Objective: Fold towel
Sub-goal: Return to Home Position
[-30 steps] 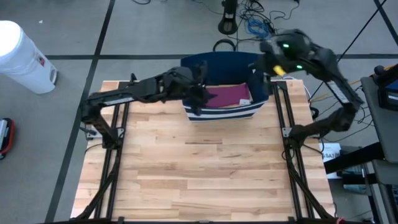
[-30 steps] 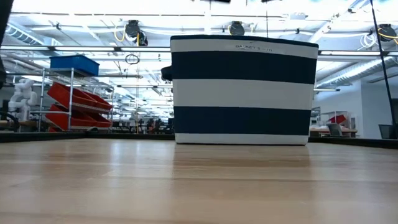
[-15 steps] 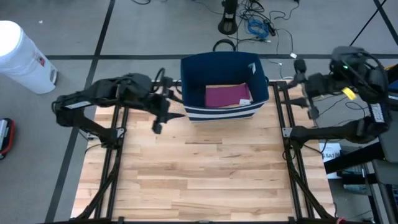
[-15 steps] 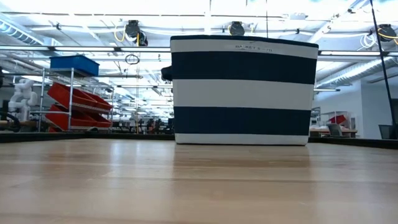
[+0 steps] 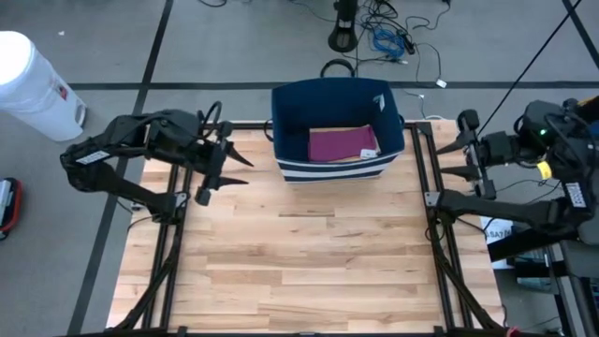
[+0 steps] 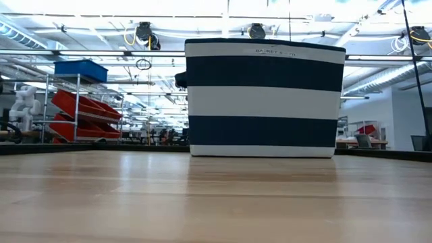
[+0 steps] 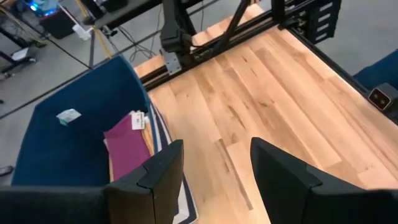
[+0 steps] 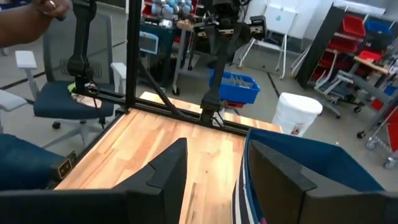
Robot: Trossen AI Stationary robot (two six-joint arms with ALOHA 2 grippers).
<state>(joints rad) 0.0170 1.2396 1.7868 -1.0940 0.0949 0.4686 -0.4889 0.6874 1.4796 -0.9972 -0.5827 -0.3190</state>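
Purple towel [image 5: 342, 143] lies folded flat inside the blue bin [image 5: 290, 117]. It sits on top of an orange towel [image 7: 148, 138], and only the edge of that one peeks out. The bin stands at the far edge of my wooden table [image 5: 309, 262]. My left claw [image 5: 223, 176] hangs over the table just beside the bin, its 2 fingers wide apart, holding nothing. My right claw [image 5: 471, 153] hangs over the table's right edge, fingers apart too.
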